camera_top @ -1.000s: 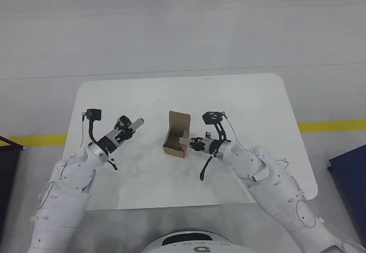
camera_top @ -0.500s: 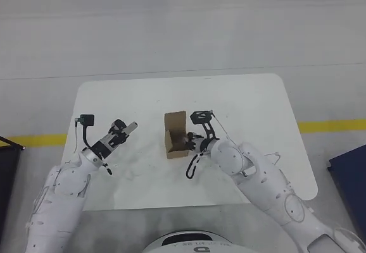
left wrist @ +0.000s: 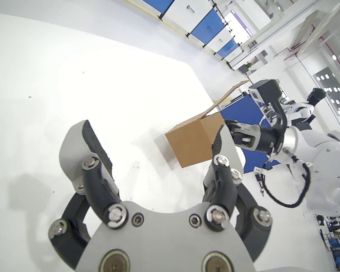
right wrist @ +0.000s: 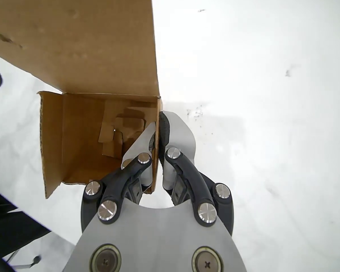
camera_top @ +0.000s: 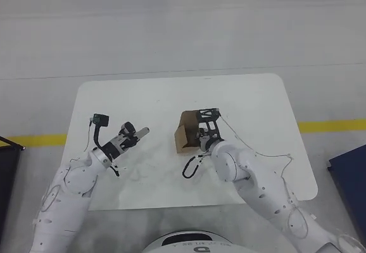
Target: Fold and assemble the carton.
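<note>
Brown carton, open-topped, one flap raised, at mid-tabletop, right jaws clamped on its side wall, one inside, one outside, left jaws spread, empty, well apart from it.

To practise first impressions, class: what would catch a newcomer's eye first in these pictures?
A brown box with a flap open sits near the middle of the white table. The right gripper pinches one wall, one finger inside; the left gripper hangs open, apart from it.
</note>
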Tool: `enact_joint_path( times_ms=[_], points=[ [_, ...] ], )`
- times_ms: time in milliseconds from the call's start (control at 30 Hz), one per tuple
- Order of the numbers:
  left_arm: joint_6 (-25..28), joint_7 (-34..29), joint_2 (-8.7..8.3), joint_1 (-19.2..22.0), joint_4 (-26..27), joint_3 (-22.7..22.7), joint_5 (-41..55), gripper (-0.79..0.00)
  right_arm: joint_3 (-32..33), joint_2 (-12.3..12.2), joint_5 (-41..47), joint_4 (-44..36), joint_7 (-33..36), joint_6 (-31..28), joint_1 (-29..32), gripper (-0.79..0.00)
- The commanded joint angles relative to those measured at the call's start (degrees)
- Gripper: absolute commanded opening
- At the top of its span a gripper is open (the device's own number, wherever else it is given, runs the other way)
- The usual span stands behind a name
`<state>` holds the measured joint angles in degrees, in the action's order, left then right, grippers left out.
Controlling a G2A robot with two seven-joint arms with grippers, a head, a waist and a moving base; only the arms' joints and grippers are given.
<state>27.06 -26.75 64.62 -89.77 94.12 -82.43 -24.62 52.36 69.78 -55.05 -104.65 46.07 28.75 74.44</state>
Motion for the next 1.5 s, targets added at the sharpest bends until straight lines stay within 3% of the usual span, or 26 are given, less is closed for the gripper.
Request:
enact_joint_path(
  times_ms=[0, 100, 200, 400, 500, 900, 933, 1067, 1200, 1267, 1367, 1467],
  points=[
    [-1.4, -2.0, 0.06, 1.1, 0.4, 2.1, -2.9, 0.0, 1.7, 0.0, 3.7, 0.2, 0.7, 0.0, 0.7, -0.416],
    [-2.8, -3.7, 0.38, 3.2, 0.5, 5.3, -4.2, 0.0, 4.1, 0.0, 8.2, 0.4, -0.5, -1.4, 2.0, -0.409],
    [-4.0, -4.3, 0.7, 5.3, 0.5, 7.7, -4.6, 0.0, 7.2, 0.0, 14.4, -0.4, -3.9, -3.6, 4.2, -0.252],
    [-7.0, -6.7, 1.03, 8.8, 0.1, 10.7, -6.1, 0.0, 14.9, 0.0, 30.5, 0.7, -13.3, -13.6, 9.6, -0.296],
    [-9.1, -9.1, 1.31, 10.8, -0.6, 13.0, -7.0, 0.0, 17.9, 0.0, 37.9, 3.4, -15.5, -19.3, 11.2, -0.369],
    [-15.9, -14.5, 2.77, 19.1, -4.6, 21.4, -11.6, -0.003, 19.7, -0.3, 42.5, 10.0, -15.6, -27.3, 11.3, -0.425],
    [-16.1, -14.9, 2.86, 19.5, -4.9, 21.9, -11.9, -0.065, 19.7, -0.3, 42.9, 10.2, -15.5, -27.6, 11.3, -0.425],
    [-16.3, -15.9, 3.21, 20.8, -5.9, 23.5, -11.7, -0.12, 19.5, -0.3, 43.5, 11.1, -14.7, -28.9, 11.0, -0.409],
    [-16.6, -16.2, 3.41, 21.9, -6.5, 24.4, -12.2, -0.274, 19.1, -0.3, 43.8, 11.8, -14.5, -29.7, 10.7, -0.394],
    [-16.9, -16.7, 3.44, 22.3, -6.6, 24.7, -12.7, -0.388, 18.9, -0.3, 44.0, 12.0, -14.4, -30.0, 10.6, -0.385],
    [-17.0, -17.3, 3.45, 22.7, -6.4, 24.8, -13.1, -0.357, 18.7, -0.3, 44.3, 12.2, -14.4, -30.3, 10.5, -0.372],
    [-17.1, -17.6, 3.39, 22.8, -5.7, 24.6, -13.1, -0.203, 18.7, -0.3, 44.6, 12.3, -14.6, -30.9, 10.5, -0.363]
  ],
)
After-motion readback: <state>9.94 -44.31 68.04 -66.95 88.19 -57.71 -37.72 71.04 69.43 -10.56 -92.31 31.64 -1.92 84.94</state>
